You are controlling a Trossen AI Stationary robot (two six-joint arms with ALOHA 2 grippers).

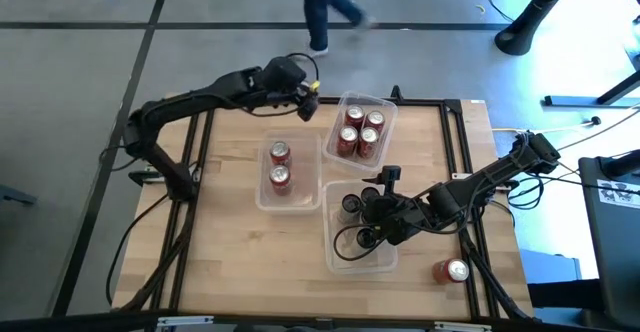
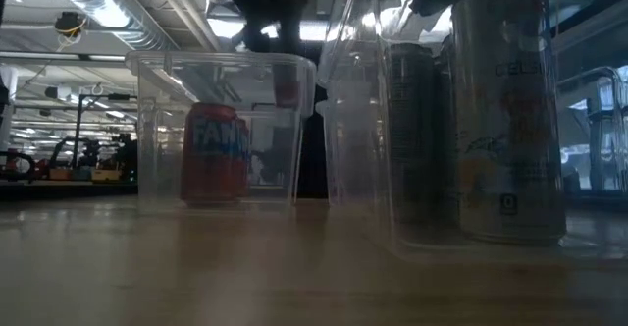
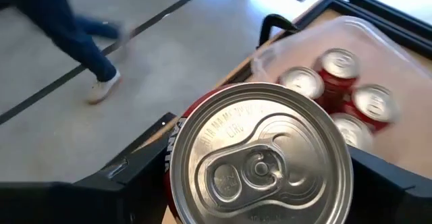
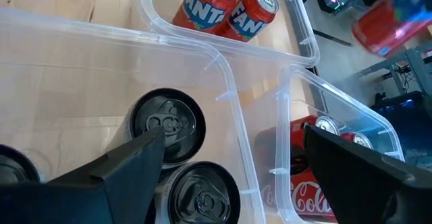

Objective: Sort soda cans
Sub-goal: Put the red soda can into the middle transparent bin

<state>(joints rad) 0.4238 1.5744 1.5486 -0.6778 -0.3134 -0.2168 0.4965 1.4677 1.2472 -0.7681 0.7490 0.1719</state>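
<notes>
My left gripper [image 1: 305, 105] hangs over the table's far edge, just left of the far bin [image 1: 388, 107], and is shut on a red soda can [image 3: 260, 160] with a silver top. That bin holds several red soda cans [image 1: 358, 132]. A middle bin [image 1: 262, 197] holds two orange-red cans [image 1: 280, 166]. My right gripper [image 1: 373, 210] stands open over the near bin [image 1: 330, 257], above dark cans [image 4: 167, 126], with nothing between its fingers. My left gripper pinches the red can's side wall [image 3: 174, 146] just under the silver top, one dark finger [image 3: 125, 180] on each side. The fingers slant down at it from the table's left. The can is lifted clear, its top facing the wrist camera.
One more red can [image 1: 452, 270] stands upright near the table's right near corner, outside the bins. A person [image 1: 325, 7] walks on the floor beyond the far edge. Bare wood lies on the table's left side and along its near edge.
</notes>
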